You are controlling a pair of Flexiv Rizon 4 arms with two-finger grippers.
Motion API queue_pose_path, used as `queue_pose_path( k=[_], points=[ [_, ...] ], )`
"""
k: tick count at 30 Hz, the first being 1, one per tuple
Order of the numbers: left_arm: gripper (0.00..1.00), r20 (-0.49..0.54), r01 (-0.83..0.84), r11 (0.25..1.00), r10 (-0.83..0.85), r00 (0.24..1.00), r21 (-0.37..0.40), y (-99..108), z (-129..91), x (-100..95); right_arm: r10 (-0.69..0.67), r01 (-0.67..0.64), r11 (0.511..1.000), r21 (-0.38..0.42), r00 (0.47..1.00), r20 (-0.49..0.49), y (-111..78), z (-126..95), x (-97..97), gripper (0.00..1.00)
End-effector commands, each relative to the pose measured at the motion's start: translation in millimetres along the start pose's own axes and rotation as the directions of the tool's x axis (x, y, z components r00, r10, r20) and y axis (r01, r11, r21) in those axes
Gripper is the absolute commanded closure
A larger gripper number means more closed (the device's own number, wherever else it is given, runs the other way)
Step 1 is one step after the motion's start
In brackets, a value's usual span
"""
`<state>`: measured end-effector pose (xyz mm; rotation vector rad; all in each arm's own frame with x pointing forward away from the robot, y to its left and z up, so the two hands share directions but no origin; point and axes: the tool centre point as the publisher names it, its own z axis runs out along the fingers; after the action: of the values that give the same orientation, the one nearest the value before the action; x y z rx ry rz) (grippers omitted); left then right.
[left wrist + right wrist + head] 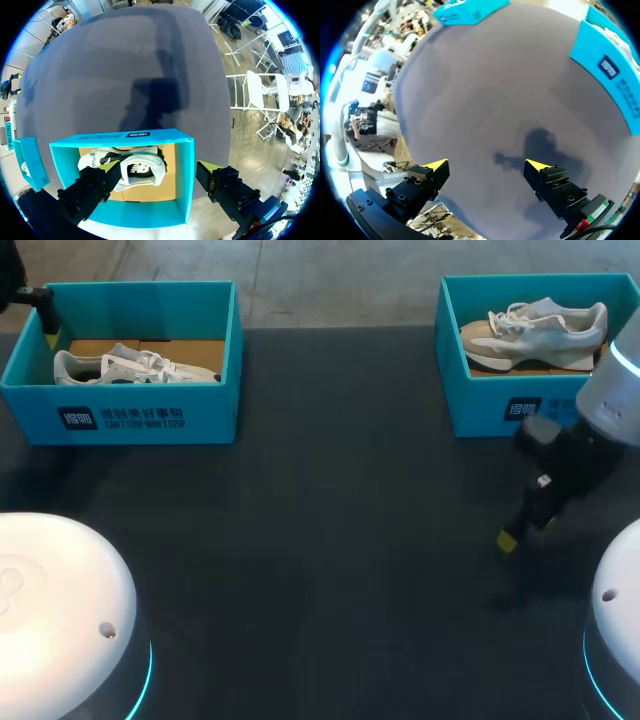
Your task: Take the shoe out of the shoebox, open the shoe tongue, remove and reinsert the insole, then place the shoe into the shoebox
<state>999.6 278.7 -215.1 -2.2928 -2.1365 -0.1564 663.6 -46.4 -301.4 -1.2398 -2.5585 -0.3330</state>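
Jaws spread, our left gripper [160, 167] hung over the white lace-up sneaker [140, 172] lying in its teal cardboard shoebox [184, 175]; our right gripper [486, 162], equally wide, hovered above the dark grey tabletop [495, 90].

The shoebox [140, 420] at ten o'clock is turquoise, its shoe [130, 367] white with black marks; the two o'clock box [480, 405] matches, its sneaker [540, 332] white and beige; the table [320, 540] is dark grey.

White lettering marks the left shoebox [215, 418] and right shoebox [488, 410].
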Motion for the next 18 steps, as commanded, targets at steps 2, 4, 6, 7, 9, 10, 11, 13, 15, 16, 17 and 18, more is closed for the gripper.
queue_pose_path(
  k=[2, 4, 6, 7, 9, 10, 11, 13, 15, 16, 17, 18],
  points=[
    [0.0, -0.002, 0.0, 1.0, 0.0, 1.0, -0.003, -1.3, -0.5, 0.0, 0.017, -0.018, 0.999, 0.03, 0.999, 0.035, 7.1, -21.9, -3.0, 0.0],
    [0.0, -0.002, 0.0, 1.0, 0.0, 1.0, -0.003, -1.3, -0.5, 0.0, 0.022, -0.024, 0.999, 0.03, 0.999, 0.046, 10.2, -30.5, -8.8, 0.0],
    [0.0, -0.002, 0.0, 1.0, 0.0, 1.0, -0.003, -1.3, -0.5, 0.0, 0.025, -0.027, 0.999, 0.03, 0.998, 0.057, 12.5, -36.9, -12.3, 0.0],
    [0.0, -0.002, 0.0, 1.0, 0.0, 1.0, -0.003, -1.3, -0.5, 0.0, 0.029, -0.032, 0.999, 0.034, 0.997, 0.073, 14.6, -41.6, -15.5, 0.0],
    [0.0, -0.002, 0.0, 1.0, 0.0, 1.0, -0.003, -1.3, -0.5, 0.0, 0.039, -0.043, 0.998, 0.036, 0.995, 0.092, 18.0, -48.4, -20.6, 0.0],
    [0.0, -0.002, 0.0, 1.0, 0.0, 1.0, -0.003, -1.3, -0.5, 0.0, 0.041, -0.044, 0.998, 0.037, 0.994, 0.099, 20.1, -52.0, -22.9, 0.0],
    [0.0, -0.002, 0.0, 1.0, 0.0, 1.0, -0.003, -1.3, -0.5, 0.0, 0.041, -0.045, 0.998, 0.032, 0.994, 0.104, 21.8, -55.4, -25.0, 0.0],
    [0.0, -0.002, 0.0, 1.0, 0.0, 1.0, -0.003, -1.3, -0.5, 0.0, 0.047, -0.051, 0.998, 0.031, 0.99, 0.132, 26.0, -62.7, -30.6, 0.0],
    [0.0, -0.002, 0.0, 1.0, 0.0, 1.0, -0.003, -1.3, -0.5, 0.0, 0.051, -0.056, 0.998, 0.027, 0.987, 0.151, 30.7, -69.7, -38.2, 0.0],
    [0.0, -0.002, 0.0, 1.0, 0.0, 1.0, -0.003, -1.3, -0.5, 0.0, 0.056, -0.062, 0.998, 0.032, 0.985, 0.16, 32.9, -72.2, -42.2, 0.0],
    [0.0, -0.002, 0.0, 1.0, 0.0, 1.0, -0.003, -1.3, -0.5, 0.0, 0.057, -0.064, 0.997, 0.036, 0.984, 0.17, 35.6, -75.3, -46.3, 0.0],
    [0.0, -0.002, 0.0, 1.0, 0.0, 1.0, -0.003, -1.3, -0.5, 0.0, 0.059, -0.067, 0.997, 0.04, 0.981, 0.186, 38.3, -78.5, -50.6, 0.0]
  ],
)
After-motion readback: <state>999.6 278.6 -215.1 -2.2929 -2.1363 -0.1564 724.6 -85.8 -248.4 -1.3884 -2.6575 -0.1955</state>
